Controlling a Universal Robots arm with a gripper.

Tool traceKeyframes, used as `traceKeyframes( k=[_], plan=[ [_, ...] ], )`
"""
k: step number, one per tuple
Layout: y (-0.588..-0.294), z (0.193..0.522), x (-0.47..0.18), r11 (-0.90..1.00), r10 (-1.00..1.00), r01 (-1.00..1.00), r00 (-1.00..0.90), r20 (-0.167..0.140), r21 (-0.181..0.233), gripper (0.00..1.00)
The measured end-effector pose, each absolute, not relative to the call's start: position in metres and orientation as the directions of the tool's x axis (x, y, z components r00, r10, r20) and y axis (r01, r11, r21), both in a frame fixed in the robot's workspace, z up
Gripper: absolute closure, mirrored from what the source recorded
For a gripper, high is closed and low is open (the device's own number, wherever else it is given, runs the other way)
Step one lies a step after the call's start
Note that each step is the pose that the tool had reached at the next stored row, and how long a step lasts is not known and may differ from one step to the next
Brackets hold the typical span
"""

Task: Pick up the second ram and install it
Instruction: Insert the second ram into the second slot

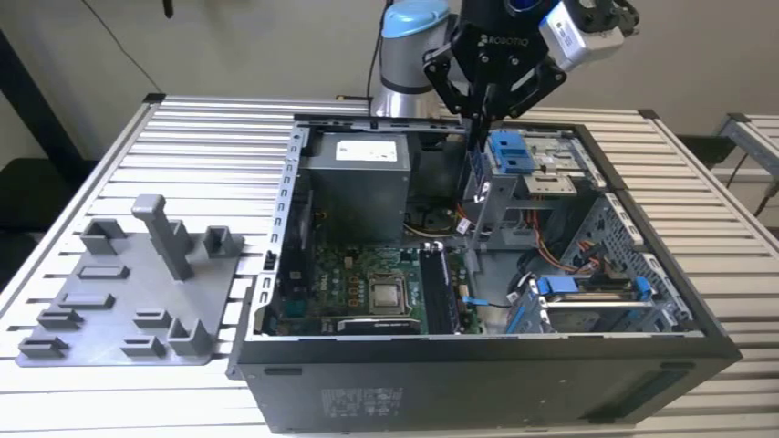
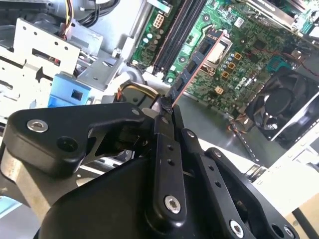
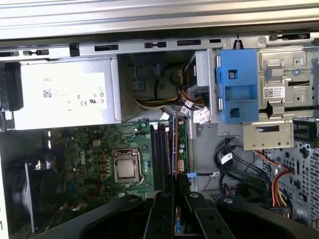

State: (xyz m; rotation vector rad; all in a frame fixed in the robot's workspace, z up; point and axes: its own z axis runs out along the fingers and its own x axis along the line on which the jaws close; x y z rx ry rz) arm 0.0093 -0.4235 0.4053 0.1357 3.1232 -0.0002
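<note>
My gripper [image 1: 477,111] hangs above the open computer case [image 1: 487,351], over its rear middle. It is shut on the second ram [image 2: 197,62], a thin dark stick with a reddish edge that juts from the fingertips toward the motherboard [image 2: 239,45]. In the first wrist view the ram [image 3: 175,147] shows edge-on as a narrow strip, lined up beside the long black memory slots [image 3: 159,152]. My gripper [image 3: 175,191] [image 2: 167,112] sits well above the board; the stick touches no slot.
A grey fixture plate [image 1: 134,301] with upright blocks lies on the table at the exterior view's left. Inside the case are the power supply [image 1: 359,178], blue drive brackets [image 1: 512,151], the CPU socket [image 1: 389,294], a black fan [image 2: 284,99] and loose cables [image 3: 239,169].
</note>
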Motion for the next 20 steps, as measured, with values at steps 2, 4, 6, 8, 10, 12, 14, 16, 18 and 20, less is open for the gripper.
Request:
traceKeyframes(
  k=[2, 4, 6, 8, 10, 12, 14, 16, 18, 20],
  plan=[
    [-0.423, 0.405, 0.009, 0.996, 0.087, 0.087, -0.996, -0.016, 0.000, 0.86],
    [-0.423, 0.405, 0.009, 0.996, 0.087, 0.087, -0.996, -0.016, 0.000, 0.86],
    [-0.423, 0.405, 0.009, 0.996, 0.087, 0.087, -0.996, -0.016, 0.000, 0.86],
    [-0.424, 0.403, 0.009, 0.996, 0.087, 0.087, -0.996, -0.016, -0.001, 0.86],
    [-0.424, 0.401, 0.009, 0.996, 0.087, 0.087, -0.996, -0.016, -0.001, 0.86],
    [-0.425, 0.398, 0.009, 0.996, 0.087, 0.087, -0.996, -0.016, -0.002, 0.86],
    [-0.425, 0.396, 0.009, 0.996, 0.087, 0.087, -0.996, -0.016, -0.003, 0.86],
    [-0.425, 0.393, 0.009, 0.996, 0.087, 0.087, -0.996, -0.016, -0.004, 0.86],
    [-0.426, 0.390, 0.009, 0.996, 0.087, 0.087, -0.996, -0.016, -0.005, 0.86],
    [-0.426, 0.388, 0.009, 0.996, 0.087, 0.087, -0.996, -0.016, -0.005, 0.86]
  ],
)
